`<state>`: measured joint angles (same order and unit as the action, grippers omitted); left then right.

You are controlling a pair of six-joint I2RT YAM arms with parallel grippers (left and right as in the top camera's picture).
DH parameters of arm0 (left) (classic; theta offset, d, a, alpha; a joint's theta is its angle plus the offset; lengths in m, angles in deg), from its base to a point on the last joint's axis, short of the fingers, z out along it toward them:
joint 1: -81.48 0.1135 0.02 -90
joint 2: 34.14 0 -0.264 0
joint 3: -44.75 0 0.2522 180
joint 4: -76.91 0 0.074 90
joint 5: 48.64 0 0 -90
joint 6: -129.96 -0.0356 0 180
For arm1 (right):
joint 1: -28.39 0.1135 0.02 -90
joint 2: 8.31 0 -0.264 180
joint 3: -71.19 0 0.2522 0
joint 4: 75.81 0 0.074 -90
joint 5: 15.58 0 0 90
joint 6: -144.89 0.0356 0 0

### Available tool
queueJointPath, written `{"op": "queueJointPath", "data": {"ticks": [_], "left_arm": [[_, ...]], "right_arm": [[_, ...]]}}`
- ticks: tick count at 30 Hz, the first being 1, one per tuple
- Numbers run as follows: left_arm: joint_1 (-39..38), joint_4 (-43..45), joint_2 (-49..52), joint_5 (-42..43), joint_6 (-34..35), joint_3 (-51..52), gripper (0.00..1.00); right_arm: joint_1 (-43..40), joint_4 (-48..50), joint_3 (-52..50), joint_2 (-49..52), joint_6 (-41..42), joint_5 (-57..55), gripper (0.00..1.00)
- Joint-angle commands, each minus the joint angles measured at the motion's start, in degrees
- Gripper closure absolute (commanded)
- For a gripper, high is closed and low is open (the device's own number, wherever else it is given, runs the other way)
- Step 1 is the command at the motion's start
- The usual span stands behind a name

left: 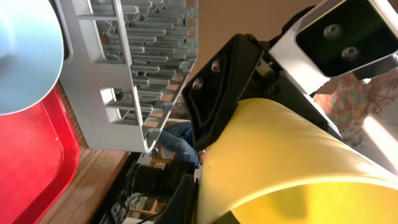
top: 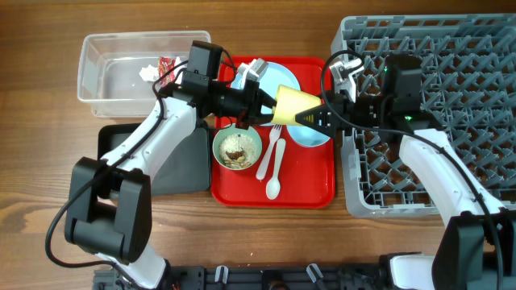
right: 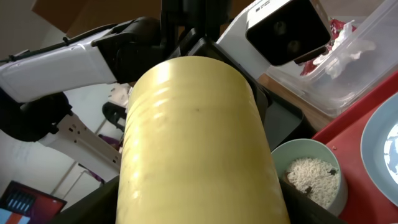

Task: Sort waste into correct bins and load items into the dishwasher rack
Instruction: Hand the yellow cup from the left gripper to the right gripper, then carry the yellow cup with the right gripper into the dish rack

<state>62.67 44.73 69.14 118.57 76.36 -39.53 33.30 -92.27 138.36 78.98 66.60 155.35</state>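
Two hands meeting above red tray [top: 306, 181], left hand [top: 268, 107] pinching yellow cup [top: 294, 103], right hand [top: 313, 118] clasping it.

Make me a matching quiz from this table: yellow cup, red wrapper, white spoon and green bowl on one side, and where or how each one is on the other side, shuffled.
Column A
1. yellow cup
2. red wrapper
3. white spoon
4. pale green bowl

Column B
a. lying beside the fork on the red tray
b. held between the left gripper and the right gripper
c. holding food scraps
d. inside the clear tub

Pairs: 1-b, 2-d, 3-a, 4-c
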Motion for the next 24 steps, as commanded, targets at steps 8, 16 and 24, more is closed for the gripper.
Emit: {"op": "queueJointPath", "data": {"ticks": [8, 16, 24], "left_arm": [[-0.48, -0.42, 0.15, -0.74, 0.55, -0.24, 0.96], [-0.48, -0.39, 0.15, -0.76, 0.52, -0.24, 0.96], [-0.46, -4.37, 0.15, -19.96, -1.46, -0.24, 0.7]], "right_arm": [[0.39, 2.05, 1.01, 0.37, 1.81, 1.44, 0.36], [0.39, 2.01, 1.01, 0.37, 1.88, 1.4, 0.47], [0.39, -0.83, 1.01, 0.37, 1.9, -7.21, 0.61]]}}
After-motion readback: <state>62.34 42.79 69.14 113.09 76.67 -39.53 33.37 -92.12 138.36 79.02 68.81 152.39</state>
